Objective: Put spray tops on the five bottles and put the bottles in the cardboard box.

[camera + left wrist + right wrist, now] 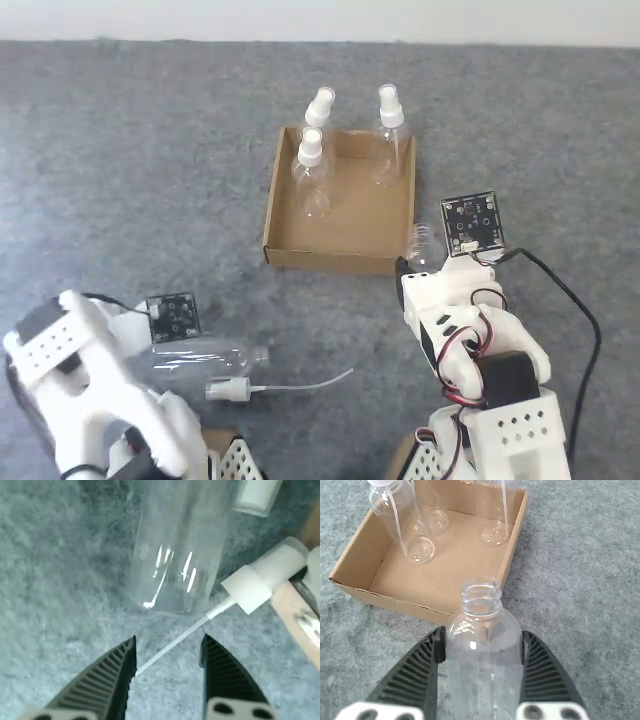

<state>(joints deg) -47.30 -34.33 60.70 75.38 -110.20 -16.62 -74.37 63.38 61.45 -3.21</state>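
At eight o'clock we find the left gripper [168, 641] open, empty, over a loose spray top [260, 585]; three capped bottles [311, 185] stand in the cardboard box [340, 258]; at its four o'clock the right gripper [482, 634] clamps an uncapped bottle [480, 597].

Clear bottles [312, 185] — white spray tops [311, 146], brown cardboard box [350, 228], mottled grey carpet [120, 150], white arms [90, 370]

Three capped bottles [312, 182] are standing in the cardboard box [355, 218]; an uncapped bottle [482, 627] (upright) is held in the right gripper just outside; a fifth bottle [200, 358] is lying beside a loose spray top [232, 390].
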